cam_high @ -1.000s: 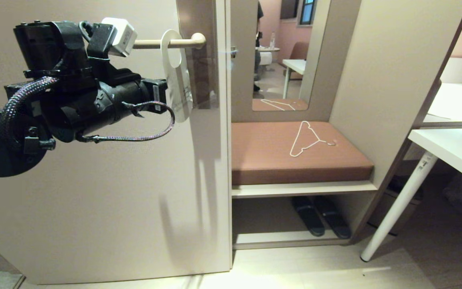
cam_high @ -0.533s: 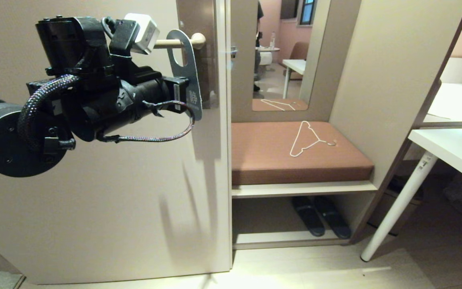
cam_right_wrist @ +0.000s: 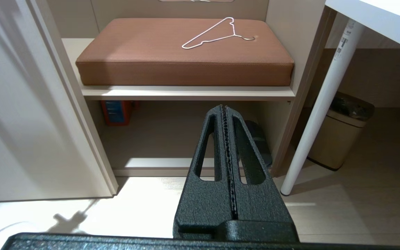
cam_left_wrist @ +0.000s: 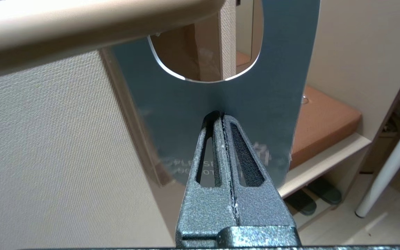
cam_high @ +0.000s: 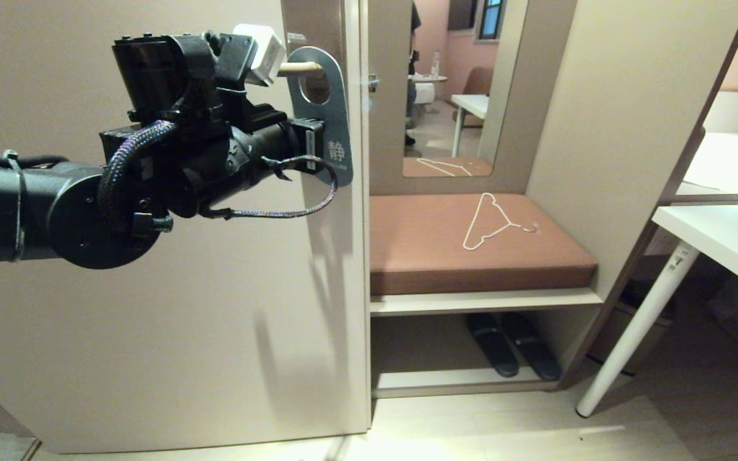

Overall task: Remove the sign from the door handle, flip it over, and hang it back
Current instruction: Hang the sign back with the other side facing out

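Pinched edge-on in the fully closed left end effector (cam_left_wrist: 221, 116), the sign (cam_high: 330, 121), its blue face pale in the light a second ago, has been carried beyond the free tip of the door handle (cam_high: 298, 66) just above, so turning it over seems next.

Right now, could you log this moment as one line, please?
left gripper shut on sign | blue face out | at door handle | right gripper shut, parked

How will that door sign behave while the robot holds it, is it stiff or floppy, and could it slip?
The sign looks like thin flat card, so probably light. It stays flat while the left gripper pinches it just below the oval hole, so likely fairly stiff, though hard pressure against the door handle could crease it. Its blue face looks smooth, so a slip seems possible.
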Motion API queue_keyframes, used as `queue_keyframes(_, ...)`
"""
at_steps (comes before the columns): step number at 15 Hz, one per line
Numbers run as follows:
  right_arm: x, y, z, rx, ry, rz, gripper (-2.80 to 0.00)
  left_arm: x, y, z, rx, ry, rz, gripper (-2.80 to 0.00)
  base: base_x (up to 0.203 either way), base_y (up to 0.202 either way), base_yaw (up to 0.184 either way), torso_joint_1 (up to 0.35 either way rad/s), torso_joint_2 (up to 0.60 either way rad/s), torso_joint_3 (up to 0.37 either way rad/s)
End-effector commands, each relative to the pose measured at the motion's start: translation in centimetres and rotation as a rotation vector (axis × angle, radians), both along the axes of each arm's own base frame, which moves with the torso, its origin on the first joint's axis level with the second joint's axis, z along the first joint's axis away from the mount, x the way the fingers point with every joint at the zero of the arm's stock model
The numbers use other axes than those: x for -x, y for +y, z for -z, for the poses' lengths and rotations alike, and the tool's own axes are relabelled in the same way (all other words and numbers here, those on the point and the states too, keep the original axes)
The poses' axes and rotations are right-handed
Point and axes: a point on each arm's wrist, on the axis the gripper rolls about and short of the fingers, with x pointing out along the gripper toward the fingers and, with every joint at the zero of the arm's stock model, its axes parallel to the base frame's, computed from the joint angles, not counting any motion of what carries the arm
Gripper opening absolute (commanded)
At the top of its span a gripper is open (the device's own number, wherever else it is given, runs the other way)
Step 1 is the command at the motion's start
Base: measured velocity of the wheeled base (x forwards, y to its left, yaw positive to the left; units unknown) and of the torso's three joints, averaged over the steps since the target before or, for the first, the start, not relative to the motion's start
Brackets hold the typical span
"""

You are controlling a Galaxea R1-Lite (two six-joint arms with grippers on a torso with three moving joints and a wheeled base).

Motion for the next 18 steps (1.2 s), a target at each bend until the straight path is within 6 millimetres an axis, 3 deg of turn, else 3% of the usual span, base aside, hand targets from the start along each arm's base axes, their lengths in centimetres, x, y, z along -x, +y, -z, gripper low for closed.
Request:
queue_keyframes(1,0.0,0.0,0.0,0.0,0.0,-0.001,-2.8,-1.3,-0.8,0.8,-0.005,0.006,-0.003,-2.8,0.0,0.0,0.0,0.0,0.0,0.0)
queue_keyframes(5,0.0,0.0,0.0,0.0,0.0,-0.001,-2.8,-2.9,-1.6,0.4,0.012,-0.02,-0.002,-2.8,0.0,0.0,0.0,0.0,0.0,0.0)
queue_keyframes(8,0.0,0.0,0.0,0.0,-0.001,-0.001,-2.8,-2.8,-1.6,0.4,0.012,-0.021,-0.002,-2.8,0.0,0.0,0.0,0.0,0.0,0.0)
queue_keyframes(18,0.0,0.0,0.0,0.0,-0.001,-0.001,-2.8,0.7,-0.4,0.0,0.002,-0.002,-0.016,-2.8,0.0,0.0,0.0,0.0,0.0,0.0)
